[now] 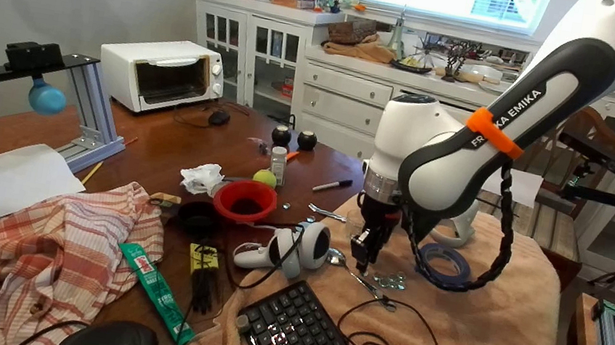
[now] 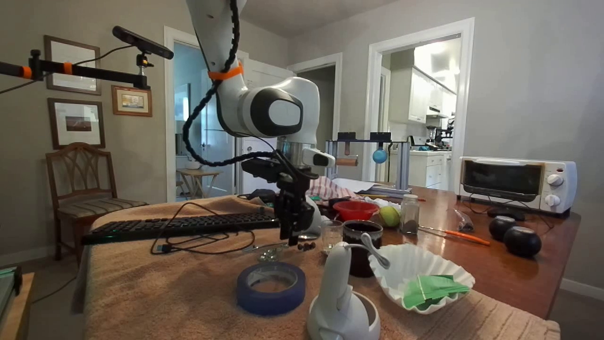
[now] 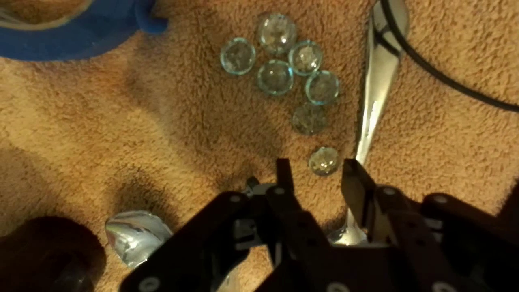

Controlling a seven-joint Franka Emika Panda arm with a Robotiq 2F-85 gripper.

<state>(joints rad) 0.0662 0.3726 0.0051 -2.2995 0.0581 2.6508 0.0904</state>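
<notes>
My gripper (image 3: 316, 163) is open and empty over the tan towel, seen in the wrist view. A small clear glass bead (image 3: 324, 161) lies on the towel between its fingertips, with a gap to each. Several more glass beads (image 3: 275, 77) lie loosely grouped just beyond. A metal spoon (image 3: 379, 77) lies beside them, its handle passing behind one finger. The gripper also shows low over the towel in both exterior views (image 1: 364, 264) (image 2: 290, 236). The bead group (image 1: 391, 280) and the spoon (image 1: 337, 257) lie close to it. A blue tape roll (image 2: 269, 302) lies near.
A black keyboard (image 1: 310, 341) and loose cables lie on the towel. A white controller (image 1: 315, 247), another white controller (image 2: 337, 307), a dark mug (image 2: 361, 255), a small glass (image 2: 331, 231), a red bowl (image 1: 257, 214) and a white pleated filter (image 2: 424, 250) stand around the gripper.
</notes>
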